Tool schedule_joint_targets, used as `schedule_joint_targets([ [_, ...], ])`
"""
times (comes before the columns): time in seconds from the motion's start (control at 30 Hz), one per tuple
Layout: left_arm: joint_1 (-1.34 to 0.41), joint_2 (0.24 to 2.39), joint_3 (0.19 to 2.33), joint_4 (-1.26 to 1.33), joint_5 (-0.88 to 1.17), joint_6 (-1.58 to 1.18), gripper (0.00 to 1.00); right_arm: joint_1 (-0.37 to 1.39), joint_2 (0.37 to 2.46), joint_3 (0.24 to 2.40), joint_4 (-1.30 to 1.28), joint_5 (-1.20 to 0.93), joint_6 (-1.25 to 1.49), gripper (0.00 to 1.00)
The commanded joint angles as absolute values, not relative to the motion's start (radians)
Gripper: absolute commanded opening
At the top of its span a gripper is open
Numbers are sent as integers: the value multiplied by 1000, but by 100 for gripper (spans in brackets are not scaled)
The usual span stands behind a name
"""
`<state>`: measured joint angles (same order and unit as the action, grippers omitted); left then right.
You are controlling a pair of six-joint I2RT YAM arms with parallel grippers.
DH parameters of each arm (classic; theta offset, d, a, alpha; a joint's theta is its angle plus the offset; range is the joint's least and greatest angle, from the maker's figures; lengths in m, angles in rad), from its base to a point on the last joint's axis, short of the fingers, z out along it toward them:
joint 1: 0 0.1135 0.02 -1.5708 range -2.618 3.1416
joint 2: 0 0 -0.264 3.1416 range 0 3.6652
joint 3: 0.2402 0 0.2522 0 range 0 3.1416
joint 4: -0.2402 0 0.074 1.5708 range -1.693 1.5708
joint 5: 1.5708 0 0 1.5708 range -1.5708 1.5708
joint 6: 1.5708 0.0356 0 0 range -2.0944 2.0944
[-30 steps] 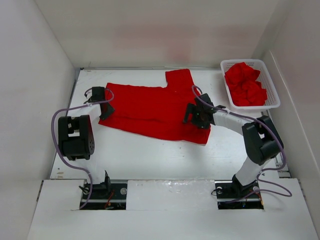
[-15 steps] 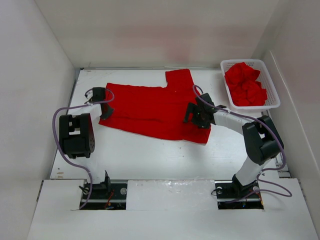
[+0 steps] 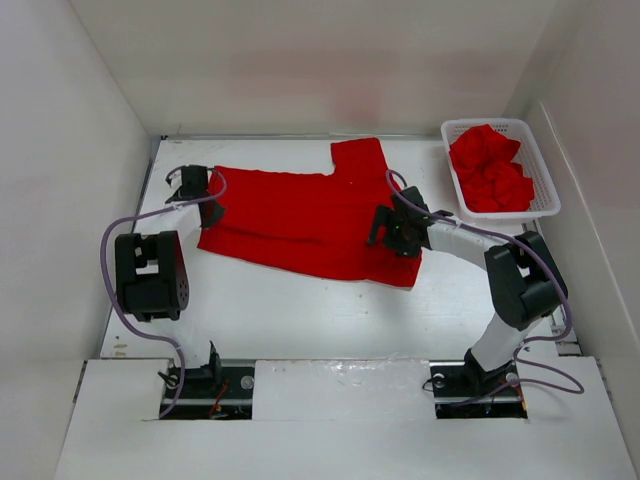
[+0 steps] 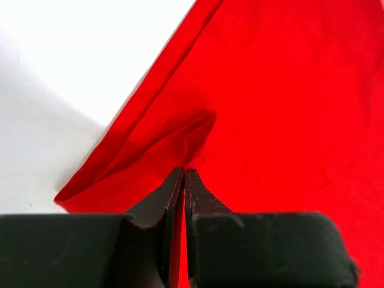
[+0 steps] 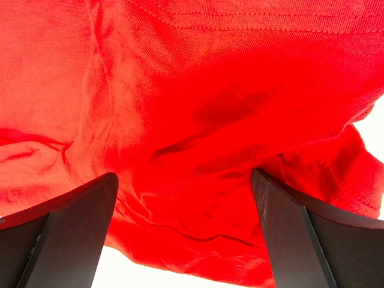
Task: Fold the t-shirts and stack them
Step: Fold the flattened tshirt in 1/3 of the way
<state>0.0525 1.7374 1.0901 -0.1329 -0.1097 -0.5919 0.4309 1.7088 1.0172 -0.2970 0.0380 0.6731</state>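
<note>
One red t-shirt [image 3: 300, 212] lies spread flat on the white table [image 3: 300, 315], with a sleeve pointing to the far side. My left gripper [image 3: 207, 191] is at the shirt's left edge. In the left wrist view it [image 4: 185, 171] is shut on a pinched fold of the t-shirt [image 4: 282, 90]. My right gripper [image 3: 384, 228] is over the shirt's right part. In the right wrist view it [image 5: 183, 175] is open wide, with the bunched t-shirt [image 5: 198, 90] between and under its fingers. More red t-shirts [image 3: 490, 168] lie crumpled in a basket.
The white mesh basket [image 3: 505, 214] stands at the far right of the table. White walls close in the left, back and right sides. Purple cables loop from both arms.
My left gripper has moved toward the far side along the shirt's left edge, taking the cloth with it. The right gripper has stayed in place.
</note>
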Motion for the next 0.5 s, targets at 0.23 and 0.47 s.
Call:
schedule_joint_targets([
  [0.23,54,1761,1261,-169,-172,-598,0,416,1726,996,-316,95,672,99],
  [0.47,54,1873,1396,-189,-153,-589,0,416,1726,1005,-325,95,681,99],
])
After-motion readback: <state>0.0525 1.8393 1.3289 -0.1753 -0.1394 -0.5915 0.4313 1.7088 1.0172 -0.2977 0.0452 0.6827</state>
